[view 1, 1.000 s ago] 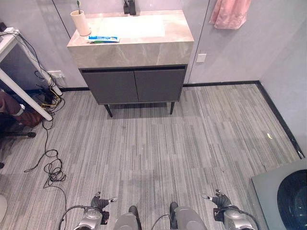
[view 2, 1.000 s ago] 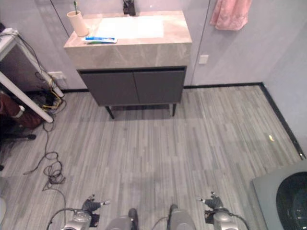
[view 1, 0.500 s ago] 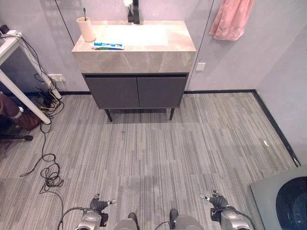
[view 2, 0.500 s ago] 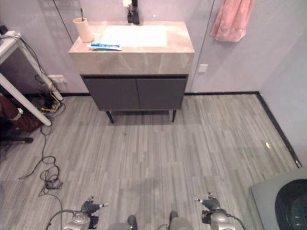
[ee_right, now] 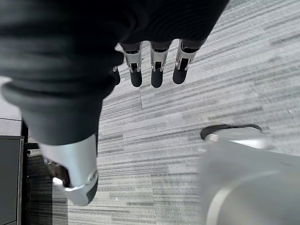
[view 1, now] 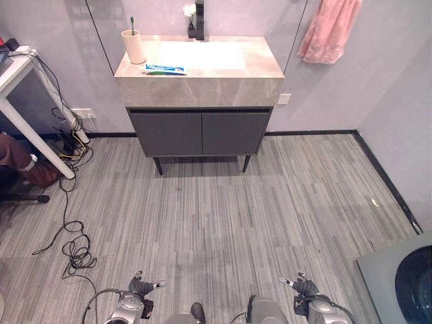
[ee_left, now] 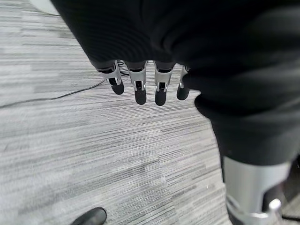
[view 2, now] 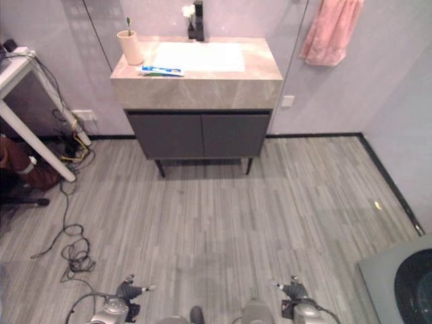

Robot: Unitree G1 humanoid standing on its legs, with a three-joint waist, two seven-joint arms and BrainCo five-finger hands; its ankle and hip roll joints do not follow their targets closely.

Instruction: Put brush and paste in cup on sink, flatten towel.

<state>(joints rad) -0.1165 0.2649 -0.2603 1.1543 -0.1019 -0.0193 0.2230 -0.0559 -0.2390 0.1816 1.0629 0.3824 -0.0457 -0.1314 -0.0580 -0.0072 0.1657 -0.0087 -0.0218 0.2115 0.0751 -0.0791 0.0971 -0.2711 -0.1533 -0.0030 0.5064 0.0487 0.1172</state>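
Observation:
A beige cup (view 1: 133, 46) stands at the back left of the stone sink counter (view 1: 202, 86), with a toothbrush (view 1: 131, 21) upright in it. A blue and white toothpaste tube (view 1: 165, 69) lies flat on the counter in front of the cup. On the wall to the right of the sink, a pink towel (view 1: 329, 30) hangs bunched. Far from the sink, my left hand (view 1: 142, 287) and right hand (view 1: 302, 286) hang low over the floor. In the wrist views the left hand's fingers (ee_left: 139, 91) and the right hand's fingers (ee_right: 157, 70) are straight and hold nothing.
A dark two-door cabinet (view 1: 201, 133) sits under the counter, and a black faucet (view 1: 198, 12) stands behind the white basin (view 1: 201, 54). A white table (view 1: 23, 101) and loose cables (view 1: 74, 250) lie at the left. A grey appliance (view 1: 398, 277) stands at the lower right.
The camera has moved: the sink unit now sits lower and further right in the picture. Both hands stay low and open.

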